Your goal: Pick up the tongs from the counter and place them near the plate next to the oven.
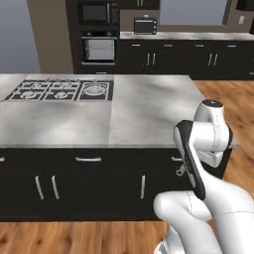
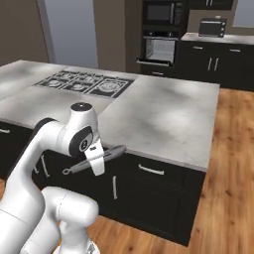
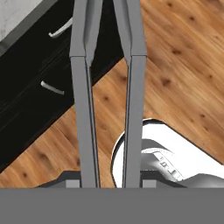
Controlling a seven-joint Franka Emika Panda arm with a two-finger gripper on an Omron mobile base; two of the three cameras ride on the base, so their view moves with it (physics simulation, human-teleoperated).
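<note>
My gripper [image 2: 97,161] is shut on the slim grey tongs [image 2: 113,152], holding them in the air in front of the island counter [image 2: 168,109], below its top edge. In the hand view the tongs' two long arms [image 3: 84,109] run straight up from the gripper [image 3: 109,181], over wooden floor and dark cabinet drawers. In the left base view a short bit of the tongs [image 1: 180,171] pokes out behind the folded arm. The black wall oven [image 1: 98,49] [image 2: 159,49] stands far back across the room. The plate is out of view.
A gas cooktop [image 1: 59,91] [image 2: 87,83] is set into the island's left part. A black microwave [image 1: 96,12] sits above the oven, and a small black box appliance [image 1: 145,26] [image 2: 212,27] stands on the back counter [image 1: 188,35]. Wooden floor [image 2: 228,163] lies to the right.
</note>
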